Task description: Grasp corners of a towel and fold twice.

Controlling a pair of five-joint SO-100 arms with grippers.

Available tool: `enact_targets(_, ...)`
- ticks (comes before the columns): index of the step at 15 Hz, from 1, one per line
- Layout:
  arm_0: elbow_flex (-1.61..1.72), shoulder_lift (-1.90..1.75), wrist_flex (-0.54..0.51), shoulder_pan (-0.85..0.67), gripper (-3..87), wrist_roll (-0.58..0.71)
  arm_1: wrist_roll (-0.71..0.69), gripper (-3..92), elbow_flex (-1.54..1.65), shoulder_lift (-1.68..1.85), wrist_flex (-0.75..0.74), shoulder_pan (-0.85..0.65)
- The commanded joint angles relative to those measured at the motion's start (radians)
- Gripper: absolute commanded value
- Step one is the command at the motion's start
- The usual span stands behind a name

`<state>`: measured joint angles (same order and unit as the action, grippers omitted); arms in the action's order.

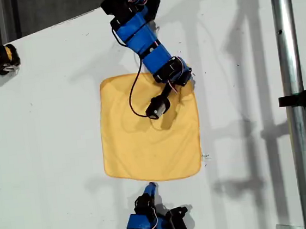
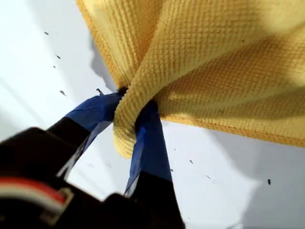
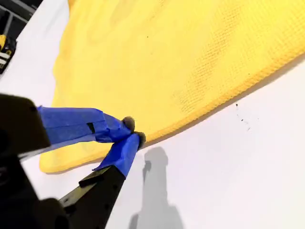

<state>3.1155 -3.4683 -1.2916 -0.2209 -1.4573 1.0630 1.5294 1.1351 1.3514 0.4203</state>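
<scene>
Pinching towel [image 2: 214, 62] corner: first claw [image 2: 136, 112], wrist-only | second claw [image 3: 132, 136] closed, empty

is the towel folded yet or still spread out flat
Mostly spread: the towel lies as one square on the table, only one corner pinched in my first gripper.

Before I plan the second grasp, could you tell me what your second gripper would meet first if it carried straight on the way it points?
Probably the towel: my second gripper points at its near edge with jaws shut, though depth is unclear.
</scene>
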Motion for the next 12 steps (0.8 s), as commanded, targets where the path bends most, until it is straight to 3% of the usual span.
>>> enact_targets(1, 0.003, -0.005, 0.002, -0.005, -0.5, -0.028, -0.012, 0.0, -0.009, 0.002, 0.000, -0.011)
enact_targets(6, -0.166, 0.069, 0.063, 0.061, -1.1, -0.132, -0.014, 0.0, -0.029, -0.015, -0.002, -0.008)
enact_targets(12, -0.828, 0.920, 0.106, 0.222, -1.1, -0.015, -0.026, 0.0, -0.049, -0.014, 0.005, -0.015)
